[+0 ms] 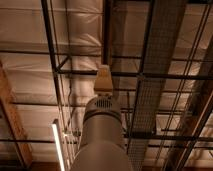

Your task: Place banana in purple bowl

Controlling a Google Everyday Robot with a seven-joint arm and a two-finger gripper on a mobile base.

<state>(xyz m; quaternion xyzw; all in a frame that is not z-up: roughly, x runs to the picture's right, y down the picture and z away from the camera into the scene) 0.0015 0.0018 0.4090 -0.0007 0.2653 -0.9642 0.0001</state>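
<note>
The camera looks up at a ceiling. The banana and the purple bowl are out of view. My arm (pixel 100 135) rises from the bottom centre as a thick grey cylinder. Its beige end piece, the gripper (pixel 103 80), points up toward the ceiling at the centre of the view. Nothing shows in it.
Dark metal beams (pixel 55 60) and a wire cable tray (pixel 155 75) cross the pale ceiling. A lit tube lamp (pixel 58 147) hangs at the lower left. A wooden beam (pixel 12 120) runs along the left edge.
</note>
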